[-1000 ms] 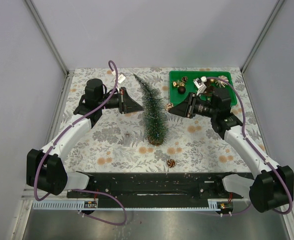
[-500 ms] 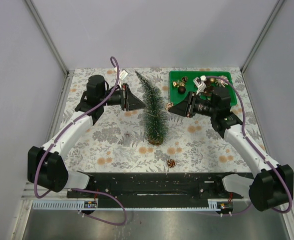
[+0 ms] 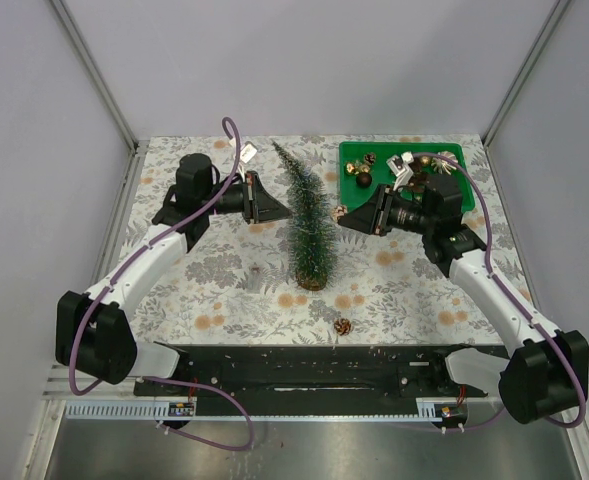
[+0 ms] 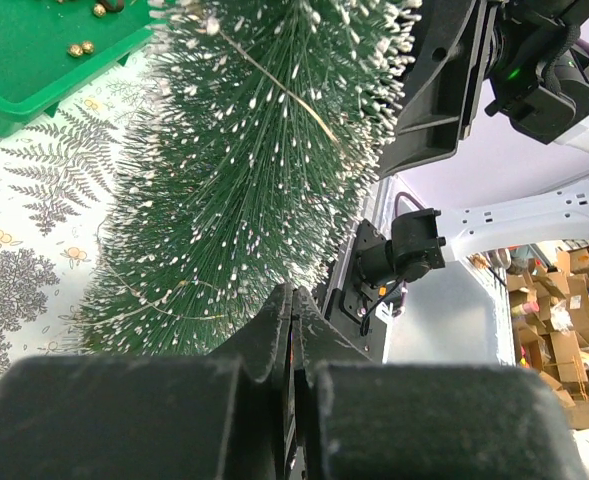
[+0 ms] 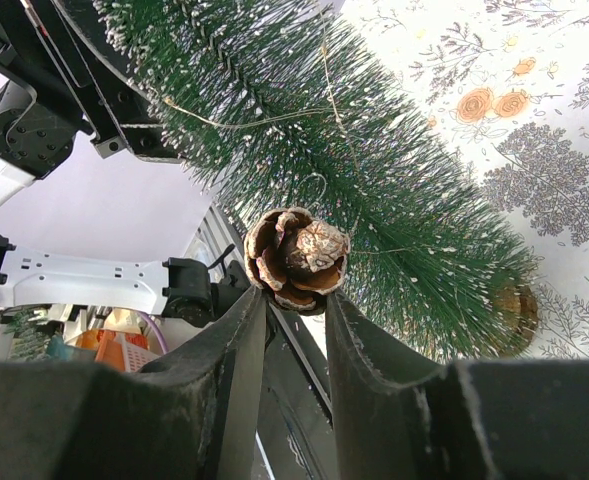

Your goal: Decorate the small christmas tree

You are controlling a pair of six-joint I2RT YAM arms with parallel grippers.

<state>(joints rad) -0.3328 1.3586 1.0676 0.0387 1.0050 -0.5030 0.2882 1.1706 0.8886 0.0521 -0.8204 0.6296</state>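
Tree work looks barely begun: you can see no ornament on the small christmas tree point(image 3: 309, 225), standing upright mid-table between your arms. Your right gripper point(image 5: 296, 300) pinches a pine cone point(image 5: 296, 255) beside the branches. Your left gripper point(image 4: 292, 320) is closed tight, empty. More ornaments wait in the green tray point(image 3: 346, 168).

Top view: my right arm point(image 3: 474, 268) covers part of the tray point(image 3: 376, 183); its ornaments point(image 3: 364, 180) too small to tell. Left wrist view: tree point(image 4: 244, 170) cut by top edge.
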